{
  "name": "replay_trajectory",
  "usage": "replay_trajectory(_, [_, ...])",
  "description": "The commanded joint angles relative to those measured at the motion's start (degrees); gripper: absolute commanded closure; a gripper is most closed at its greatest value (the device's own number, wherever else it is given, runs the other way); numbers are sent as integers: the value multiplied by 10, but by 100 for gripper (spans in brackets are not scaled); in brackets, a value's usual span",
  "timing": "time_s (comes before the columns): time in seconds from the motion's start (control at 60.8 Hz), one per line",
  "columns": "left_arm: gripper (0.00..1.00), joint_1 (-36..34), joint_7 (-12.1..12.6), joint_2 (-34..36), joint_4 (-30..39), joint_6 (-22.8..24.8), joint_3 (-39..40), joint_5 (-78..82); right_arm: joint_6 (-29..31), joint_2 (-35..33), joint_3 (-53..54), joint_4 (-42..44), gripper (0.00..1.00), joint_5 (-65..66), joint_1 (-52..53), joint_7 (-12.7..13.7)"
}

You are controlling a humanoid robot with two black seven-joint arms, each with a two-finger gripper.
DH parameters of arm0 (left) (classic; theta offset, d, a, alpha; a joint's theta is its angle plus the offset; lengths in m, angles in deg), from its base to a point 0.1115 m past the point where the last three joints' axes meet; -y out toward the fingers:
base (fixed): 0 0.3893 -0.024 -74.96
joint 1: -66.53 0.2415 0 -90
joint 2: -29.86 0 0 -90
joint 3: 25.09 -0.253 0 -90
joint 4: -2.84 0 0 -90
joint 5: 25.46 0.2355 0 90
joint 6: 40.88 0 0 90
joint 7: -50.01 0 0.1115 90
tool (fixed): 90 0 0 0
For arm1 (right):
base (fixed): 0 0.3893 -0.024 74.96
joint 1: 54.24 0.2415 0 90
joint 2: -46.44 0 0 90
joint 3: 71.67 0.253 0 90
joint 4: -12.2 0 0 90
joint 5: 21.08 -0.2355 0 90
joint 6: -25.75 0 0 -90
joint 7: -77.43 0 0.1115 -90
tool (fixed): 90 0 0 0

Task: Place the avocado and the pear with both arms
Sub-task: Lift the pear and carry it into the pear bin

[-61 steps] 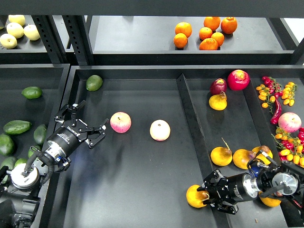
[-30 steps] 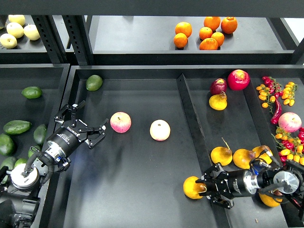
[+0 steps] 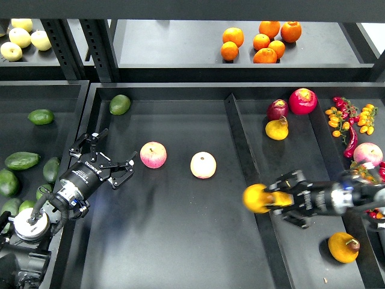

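My right gripper [image 3: 272,197] is shut on a yellow-orange pear [image 3: 256,198] and holds it, blurred by motion, above the divider [image 3: 239,144] between the middle and right trays. A dark green avocado [image 3: 120,104] lies in the far left corner of the middle tray [image 3: 174,241]. My left gripper [image 3: 112,155] is open and empty, just left of a pink-yellow apple [image 3: 153,155] and well in front of that avocado. Five other pears [image 3: 276,129] [image 3: 343,247] lie in the right tray.
A second pink-yellow apple [image 3: 203,165] lies mid-tray. Several avocados [image 3: 22,160] fill the left bin. Red apples [image 3: 302,100], cherry tomatoes [image 3: 337,117] and a chili sit at right. Oranges [image 3: 263,42] and pale fruits [image 3: 21,37] are on the back shelf.
My right gripper has lifted the pear from the front of the trays and carried it farther back and a little right, over the divider. The left arm has not moved.
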Motion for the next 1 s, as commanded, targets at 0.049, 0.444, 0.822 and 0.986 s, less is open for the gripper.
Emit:
replay_trajectory(0.049, [1,0,0,0,-1,0,0,0,0,-51,-22,-15,95,-27,-4,0])
replay_trajectory(0.444, [1,0,0,0,-3,0,0,0,0,-80,-31,-5,95,-33,-39,0])
replay_trajectory(0.822, [1,0,0,0,-3,0,0,0,0,-59,-31,25,92,-26,-66,0])
replay_trajectory(0.986, [1,0,0,0,-3,0,0,0,0,-49,-31,32,91,-24,-72,0])
